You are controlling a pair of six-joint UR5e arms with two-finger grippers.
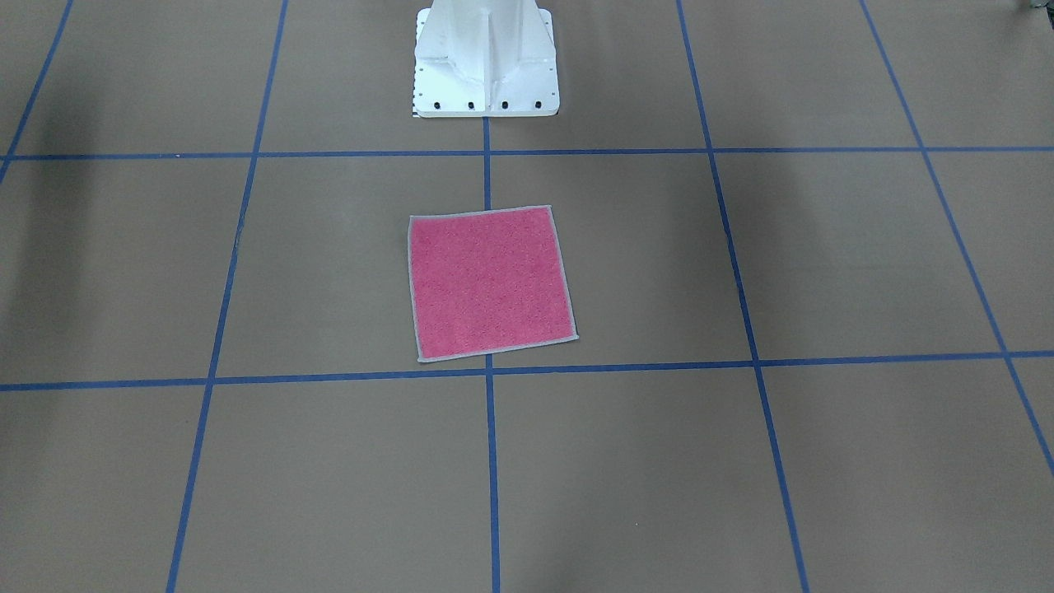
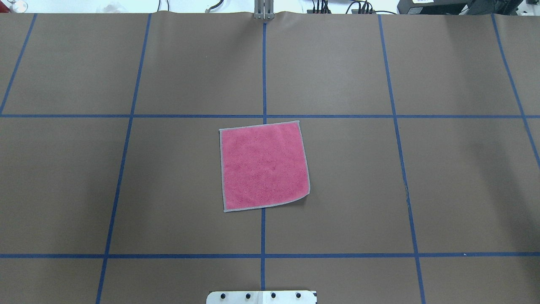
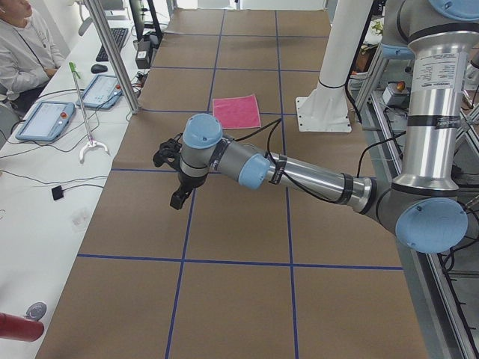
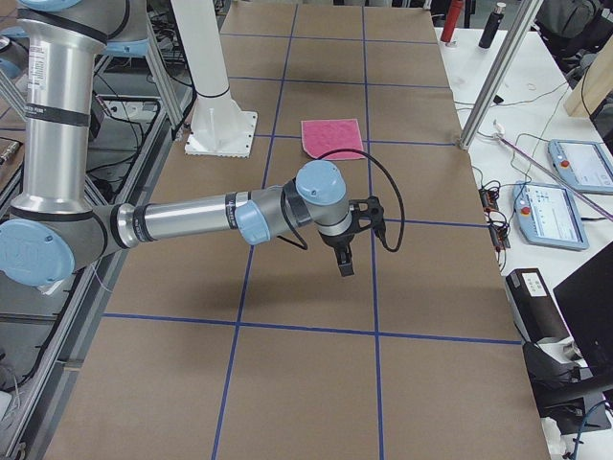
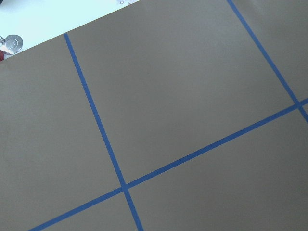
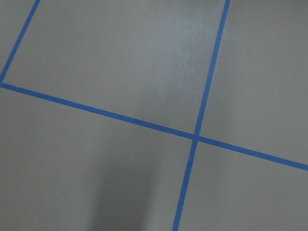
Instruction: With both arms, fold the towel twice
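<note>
Towel (image 2: 263, 166) flat pink-side up on table (image 2: 379, 190), left fingers (image 3: 181, 197), right fingers (image 4: 345, 262), both open

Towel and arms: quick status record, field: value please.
towel: flat, unfolded, pink side up
position: table centre, across the middle blue tape line
left arm: over the table, apart from towel
right arm: over the table, apart from towel
jaws: both seen only in side views, open
folds done: none
</note>
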